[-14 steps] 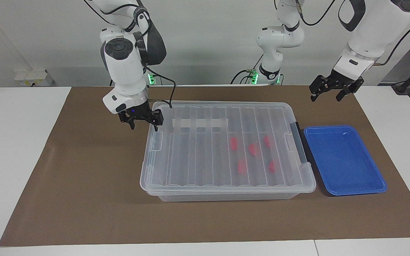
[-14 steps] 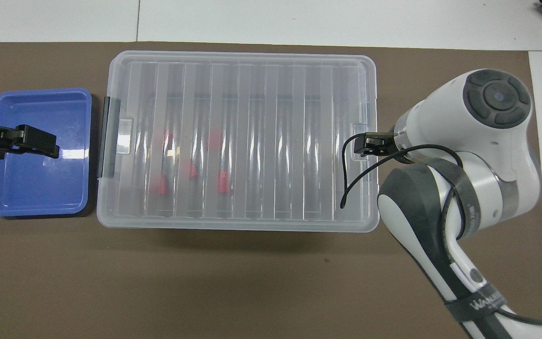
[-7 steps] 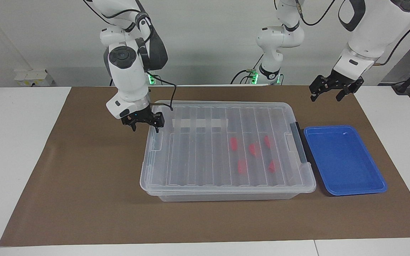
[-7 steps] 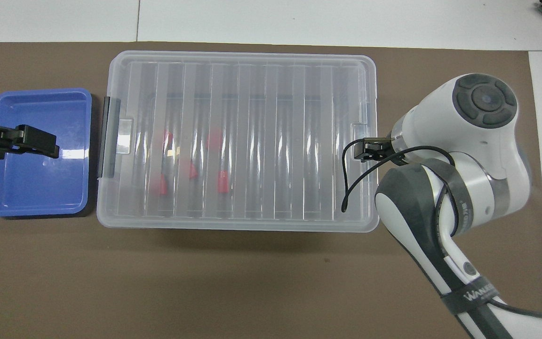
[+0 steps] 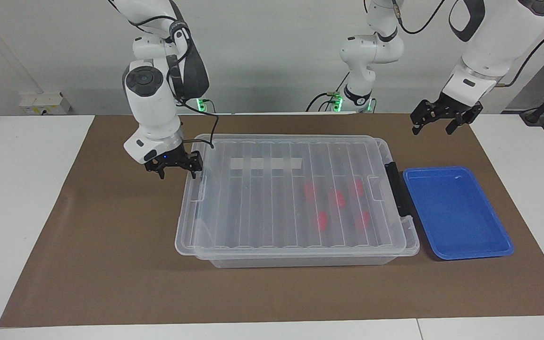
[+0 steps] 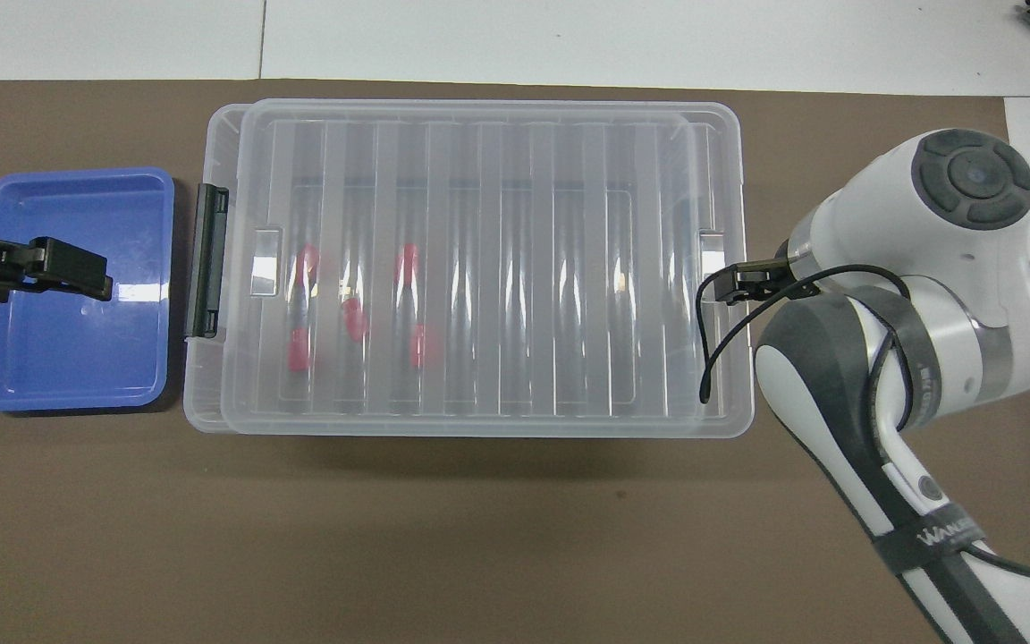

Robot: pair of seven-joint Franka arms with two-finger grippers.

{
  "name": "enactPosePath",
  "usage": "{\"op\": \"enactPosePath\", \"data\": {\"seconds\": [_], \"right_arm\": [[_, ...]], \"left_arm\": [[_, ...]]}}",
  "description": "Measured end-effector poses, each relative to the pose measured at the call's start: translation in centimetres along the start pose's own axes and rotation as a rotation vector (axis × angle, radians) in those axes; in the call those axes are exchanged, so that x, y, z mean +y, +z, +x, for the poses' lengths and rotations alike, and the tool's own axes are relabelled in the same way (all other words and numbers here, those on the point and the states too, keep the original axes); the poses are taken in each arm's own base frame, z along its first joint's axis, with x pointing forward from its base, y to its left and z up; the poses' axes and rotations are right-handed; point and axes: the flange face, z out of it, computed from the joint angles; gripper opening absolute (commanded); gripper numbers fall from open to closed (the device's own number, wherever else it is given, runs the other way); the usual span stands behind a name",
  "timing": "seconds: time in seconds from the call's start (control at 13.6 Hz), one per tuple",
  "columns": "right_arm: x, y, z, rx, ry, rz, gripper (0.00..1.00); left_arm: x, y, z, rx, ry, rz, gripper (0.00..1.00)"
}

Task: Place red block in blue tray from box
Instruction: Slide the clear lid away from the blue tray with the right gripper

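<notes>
Lid (image 5: 281, 198) shifted off box (image 5: 300, 259), spread right pincer (image 5: 176, 165) at its edge; left pincer (image 5: 443, 119) released.

1. A mat (image 5: 111, 264) covers the middle of the table (image 5: 21, 198).
2. The box (image 5: 300, 257) stands on the mat, long side running between the two arms' ends.
3. The lid (image 5: 272, 222) lies on the box, shifted toward the right arm's end and overhanging that edge.
4. Five blocks (image 5: 321, 219) lie inside the box, in the half toward the left arm's end.
5. The tray (image 5: 461, 252) sits on the mat just beside the box, at the left arm's end.
6. The right pincer (image 5: 174, 166) is at the lid's edge at the right arm's end.
7. The left pincer (image 5: 444, 120) hangs over the tray.
</notes>
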Motion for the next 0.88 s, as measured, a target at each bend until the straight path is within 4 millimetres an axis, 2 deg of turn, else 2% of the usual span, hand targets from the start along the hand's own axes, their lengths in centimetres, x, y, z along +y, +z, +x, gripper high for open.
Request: {"op": "enactPosePath", "data": {"seconds": [0.15, 0.88], "right_arm": [[1.9, 0.1, 0.2, -0.001, -0.068, -0.006, 0.98], [11.8, 0.9, 0.4, -0.027, -0.391, -0.010, 0.97]], "left_arm": [[0.0, 0.0, 0.0, 0.000, 0.000, 0.000, 1.00], [0.0, 0.0, 0.0, 0.000, 0.000, 0.000, 1.00]]}}
